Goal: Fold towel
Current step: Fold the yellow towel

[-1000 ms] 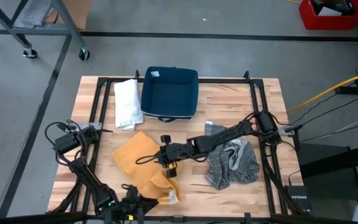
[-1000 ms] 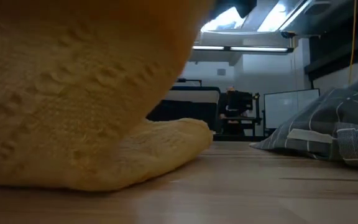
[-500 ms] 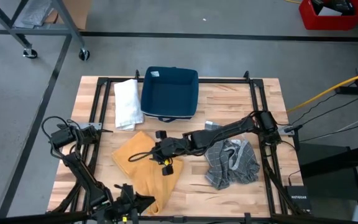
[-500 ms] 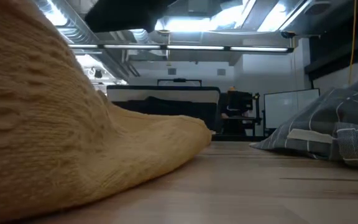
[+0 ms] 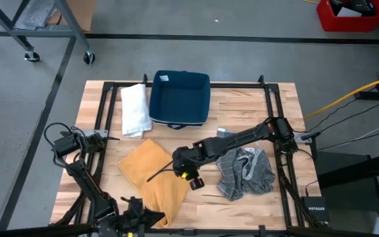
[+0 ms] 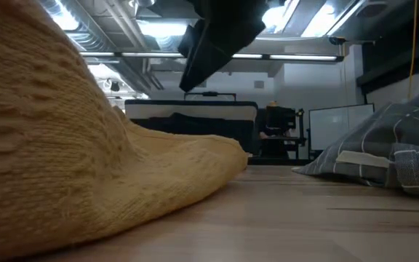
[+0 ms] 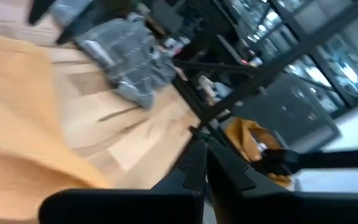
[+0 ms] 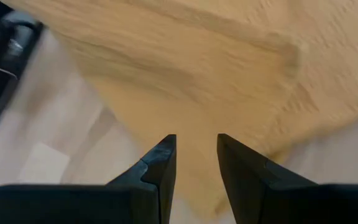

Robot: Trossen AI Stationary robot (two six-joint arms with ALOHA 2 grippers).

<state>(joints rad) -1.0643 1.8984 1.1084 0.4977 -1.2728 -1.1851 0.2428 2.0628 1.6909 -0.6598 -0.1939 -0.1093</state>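
Observation:
A yellow-orange towel (image 5: 151, 181) lies spread on the wooden table, left of centre toward the near edge. It fills the left of the low view (image 6: 86, 145). My right gripper (image 5: 191, 178) hangs open just above the towel's right edge, slanting down, with cloth below its fingers (image 8: 196, 138). My left gripper (image 5: 143, 217) is at the near edge beside the towel's near corner. It points level and its fingers are shut together (image 7: 202, 146). The towel (image 7: 17, 93) lies off to one side of them. My left gripper is shut next to the towel's near corner. I see no cloth between its fingertips in the left wrist view, and I cannot tell whether it touches the towel.
A dark blue bin (image 5: 179, 97) stands at the far middle. A folded white towel (image 5: 134, 108) lies left of it. A crumpled grey checked cloth (image 5: 245, 172) lies right of the yellow towel, under my right arm. Black frame rails (image 5: 268, 99) run along the table's sides.
The towel's near-right part, a doubled-over flap a second ago, now lies spread flat, and its bulk has sunk in the low view. My right gripper has tipped downward and gone a little toward the table's right edge, to the towel's right border.

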